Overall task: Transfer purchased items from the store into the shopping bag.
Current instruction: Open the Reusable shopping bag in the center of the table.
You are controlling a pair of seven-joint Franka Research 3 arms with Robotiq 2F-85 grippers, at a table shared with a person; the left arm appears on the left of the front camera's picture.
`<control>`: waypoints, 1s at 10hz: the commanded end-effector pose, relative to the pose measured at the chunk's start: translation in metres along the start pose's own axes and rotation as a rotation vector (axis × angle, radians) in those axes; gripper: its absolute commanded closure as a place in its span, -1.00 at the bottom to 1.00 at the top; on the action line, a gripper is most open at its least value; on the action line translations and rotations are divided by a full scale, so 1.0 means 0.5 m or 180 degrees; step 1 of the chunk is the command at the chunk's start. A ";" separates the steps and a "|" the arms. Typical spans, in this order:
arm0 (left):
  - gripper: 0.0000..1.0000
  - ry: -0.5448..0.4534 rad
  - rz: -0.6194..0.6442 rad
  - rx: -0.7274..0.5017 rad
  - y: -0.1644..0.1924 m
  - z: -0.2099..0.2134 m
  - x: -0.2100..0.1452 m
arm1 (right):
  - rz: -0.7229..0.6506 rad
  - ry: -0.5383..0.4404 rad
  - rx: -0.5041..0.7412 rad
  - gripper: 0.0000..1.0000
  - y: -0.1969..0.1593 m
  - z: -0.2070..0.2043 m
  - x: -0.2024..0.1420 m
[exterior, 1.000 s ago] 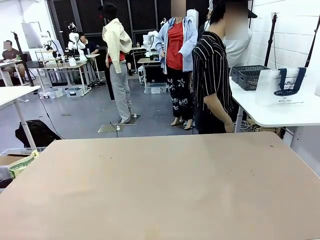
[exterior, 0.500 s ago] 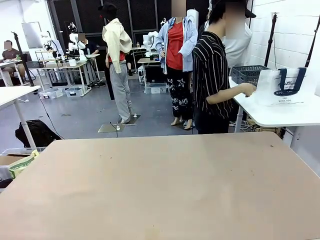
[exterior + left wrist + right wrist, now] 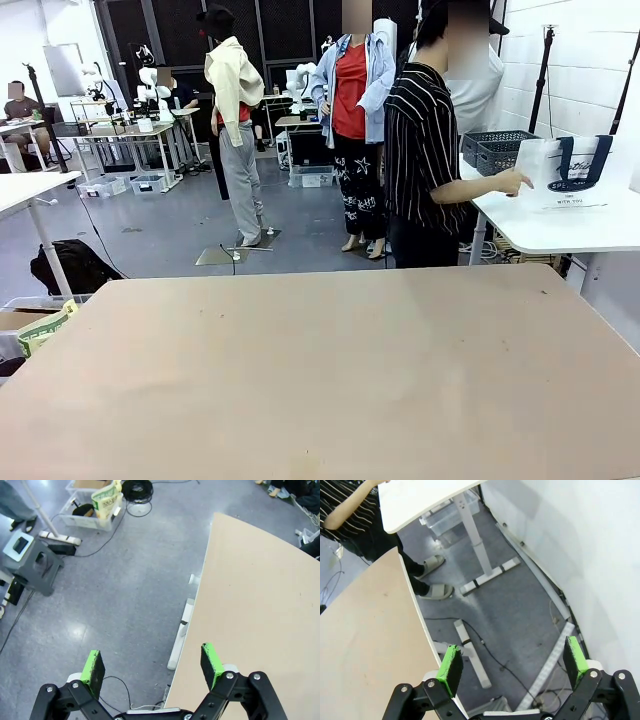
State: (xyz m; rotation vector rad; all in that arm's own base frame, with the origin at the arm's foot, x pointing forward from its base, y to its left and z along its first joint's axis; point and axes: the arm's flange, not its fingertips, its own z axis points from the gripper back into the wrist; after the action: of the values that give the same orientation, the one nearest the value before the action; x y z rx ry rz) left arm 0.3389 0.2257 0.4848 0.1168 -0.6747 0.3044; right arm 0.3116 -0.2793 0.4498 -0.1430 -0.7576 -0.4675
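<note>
Shopping bag [image 3: 575, 172], store basket [image 3: 497, 152]: on white side tabletop [image 3: 560, 232], far right. Person's hand [image 3: 512, 182] just beside the bag. Left pincer [image 3: 151, 660], right pincer [image 3: 512, 656]: both released, empty.

Shopping bag [image 3: 572, 178] on side table [image 3: 556, 231], basket [image 3: 497, 153] left of it

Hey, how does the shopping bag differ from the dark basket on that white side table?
The shopping bag is whitish with navy handles and print; the basket is dark grey lattice. The bag stands tall and upright; the basket sits low and wide. The person's hand is at the bag's edge, past the basket. Both rest on the white side table.
</note>
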 end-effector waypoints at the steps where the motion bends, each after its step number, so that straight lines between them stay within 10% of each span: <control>1: -1.00 0.0033 -0.0001 0.0038 -0.001 0.005 -0.002 | -0.0022 0.0025 -0.0006 -1.00 0.002 0.004 0.000; 10: -1.00 0.0033 -0.0001 0.0038 -0.001 0.005 -0.002 | -0.0022 0.0025 -0.0006 -1.00 0.002 0.004 0.000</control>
State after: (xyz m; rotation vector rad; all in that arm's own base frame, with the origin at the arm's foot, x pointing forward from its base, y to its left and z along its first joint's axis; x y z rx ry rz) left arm 0.3389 0.2257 0.4847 0.1167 -0.6746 0.3044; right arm 0.3113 -0.2795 0.4499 -0.1435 -0.7573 -0.4682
